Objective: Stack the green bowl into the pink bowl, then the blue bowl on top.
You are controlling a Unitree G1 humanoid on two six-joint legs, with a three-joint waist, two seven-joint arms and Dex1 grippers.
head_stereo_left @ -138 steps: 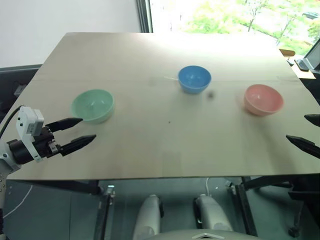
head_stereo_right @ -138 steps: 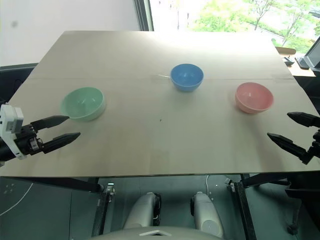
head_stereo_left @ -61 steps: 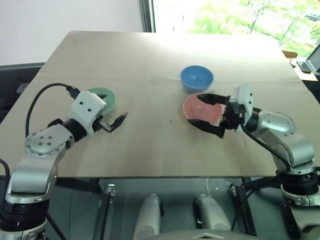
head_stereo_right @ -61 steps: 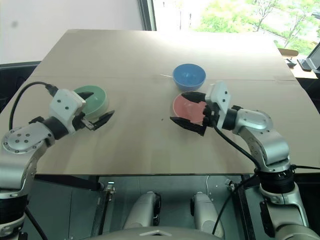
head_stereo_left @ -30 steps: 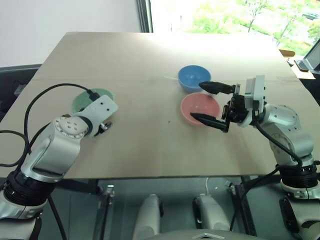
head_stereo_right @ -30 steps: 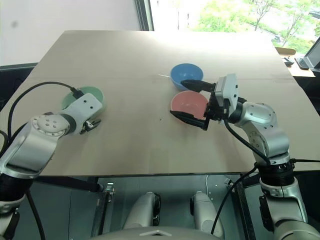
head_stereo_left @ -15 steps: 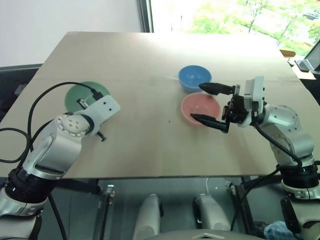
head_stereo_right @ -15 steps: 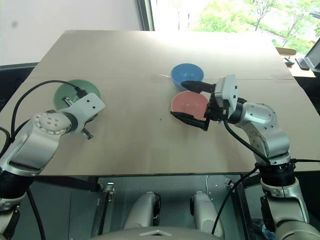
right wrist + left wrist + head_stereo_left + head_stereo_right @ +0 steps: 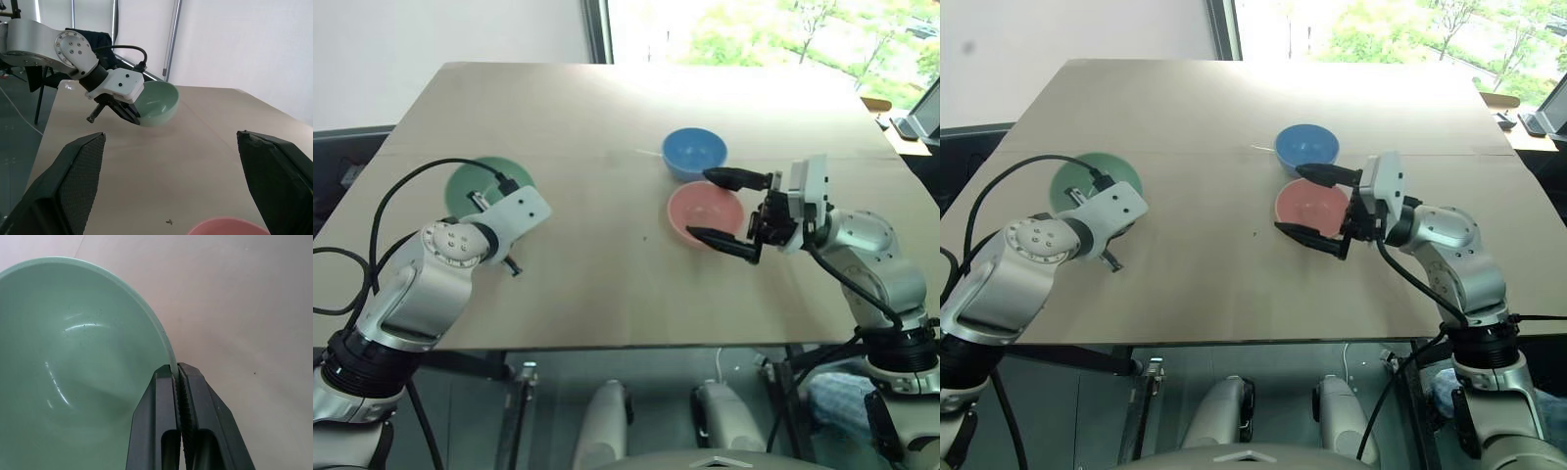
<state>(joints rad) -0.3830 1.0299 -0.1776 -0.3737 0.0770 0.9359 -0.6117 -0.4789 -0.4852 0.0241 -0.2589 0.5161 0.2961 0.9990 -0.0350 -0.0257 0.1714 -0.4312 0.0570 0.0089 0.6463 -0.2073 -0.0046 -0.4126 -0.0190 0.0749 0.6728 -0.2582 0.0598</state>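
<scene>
The small round mint-green plastic bowl (image 9: 73,357) looked light, thin and stiff, with a smooth shiny wall that could slip, so its rim seemed the best place to take hold of it. The left gripper (image 9: 177,374) had its two black fingers (image 9: 159,406) pressed together on that rim, one finger inside the bowl and one outside. In the right wrist view the green bowl (image 9: 155,104) sat tipped in front of those fingers, still on the pale wooden table (image 9: 607,284). A pinch on one edge only could let such a slick bowl swing or slide out, so it would probably need slow, steady moving. The left arm was bent, with the wrist aimed forward and a little down. The right gripper (image 9: 722,209) held its fingers spread wide, one at each side of the small round salmon-pink plastic bowl (image 9: 705,208), and they did not seem to touch it. The pink bowl sat on the table between those fingers. The small round sky-blue plastic bowl (image 9: 695,152) rested just past the far finger, close to the pink one. The right arm reached across, its fingers pointing toward the left arm.
</scene>
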